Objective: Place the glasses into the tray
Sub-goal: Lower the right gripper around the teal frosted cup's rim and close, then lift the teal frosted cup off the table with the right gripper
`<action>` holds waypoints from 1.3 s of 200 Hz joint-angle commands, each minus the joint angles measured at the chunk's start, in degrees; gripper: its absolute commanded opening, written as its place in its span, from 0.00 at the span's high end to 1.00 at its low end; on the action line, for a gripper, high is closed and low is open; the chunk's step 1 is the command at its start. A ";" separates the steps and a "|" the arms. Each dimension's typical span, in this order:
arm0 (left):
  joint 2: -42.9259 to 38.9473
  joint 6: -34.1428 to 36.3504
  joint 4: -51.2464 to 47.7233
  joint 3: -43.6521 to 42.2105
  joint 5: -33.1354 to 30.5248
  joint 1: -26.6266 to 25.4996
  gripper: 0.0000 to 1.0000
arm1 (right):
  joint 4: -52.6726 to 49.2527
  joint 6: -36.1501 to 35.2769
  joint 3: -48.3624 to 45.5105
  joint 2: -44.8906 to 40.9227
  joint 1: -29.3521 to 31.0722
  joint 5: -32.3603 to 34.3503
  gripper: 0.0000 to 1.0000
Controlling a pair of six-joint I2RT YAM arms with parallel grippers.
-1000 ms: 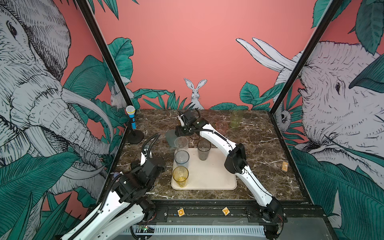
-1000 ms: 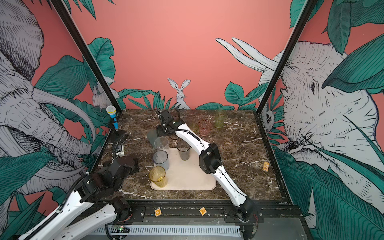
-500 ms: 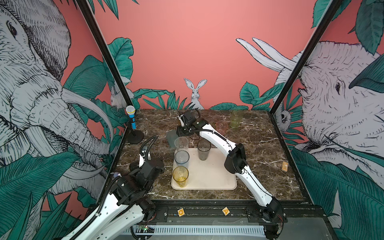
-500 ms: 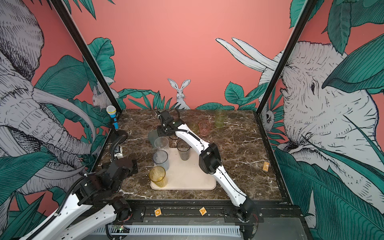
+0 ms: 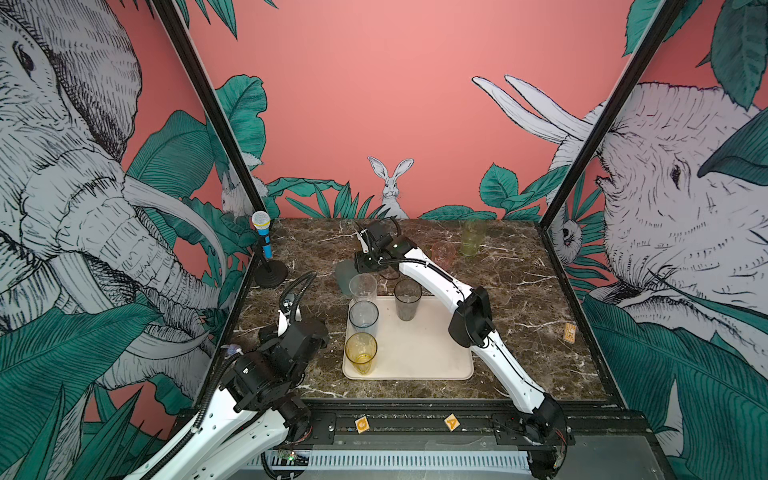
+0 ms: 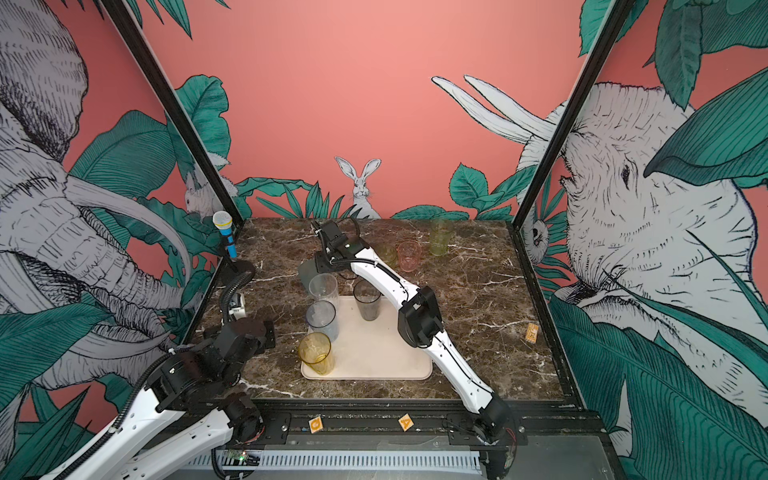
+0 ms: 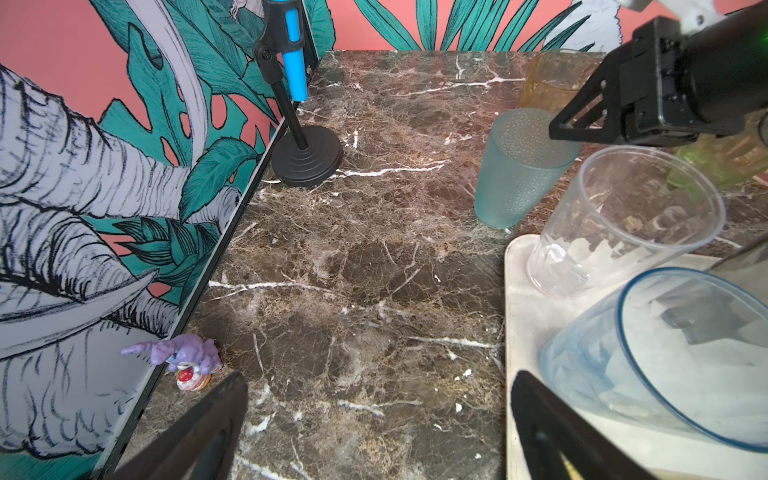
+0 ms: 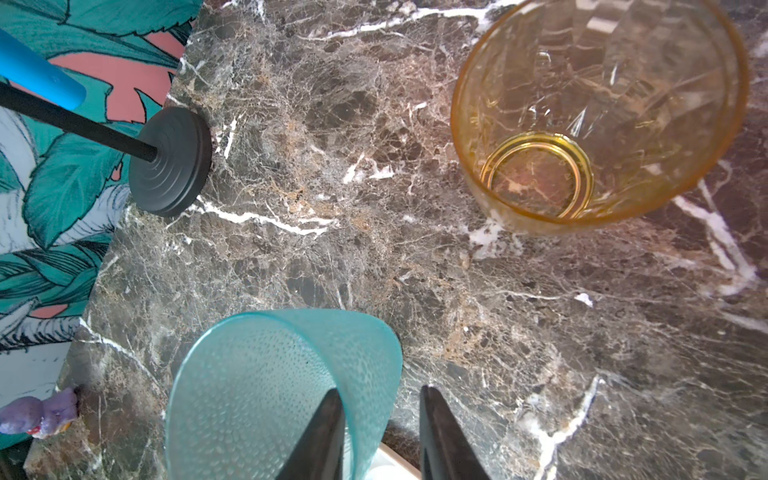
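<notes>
Brown marble surface (image 5: 519, 291) inside pink jungle-mural walls (image 5: 374, 83), cream tray (image 5: 436, 353) near centre, left claw (image 7: 380, 376) spread wide, right claw (image 8: 378, 390) astride teal tumbler (image 8: 257, 382) rim, grip unclear.

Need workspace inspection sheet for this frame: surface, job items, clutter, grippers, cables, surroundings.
Surface: marble table, no spills seen.
Job's things: tray holds clear glass, blue-grey glass, yellow glass, grey glass; outside it teal glass, amber glass, pink glass, short green glass, tall green glass.
Clutter: toy microphone, purple figurine, wooden block.
Grippers: left gripper open, empty; right gripper closing, astride teal glass's wall.
Cables: black hose on left arm.
Surroundings: jungle mural walls.
</notes>
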 commanded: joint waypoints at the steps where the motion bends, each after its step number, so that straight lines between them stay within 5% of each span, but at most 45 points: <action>1: -0.35 -1.34 -0.57 -0.59 -0.55 0.29 0.01 | -1.04 -0.59 -0.45 -0.33 0.25 1.13 0.70; 260: -1.49 -1.70 0.22 -1.67 0.37 0.27 0.01 | 0.23 -3.23 -5.80 -4.89 -1.17 1.15 0.97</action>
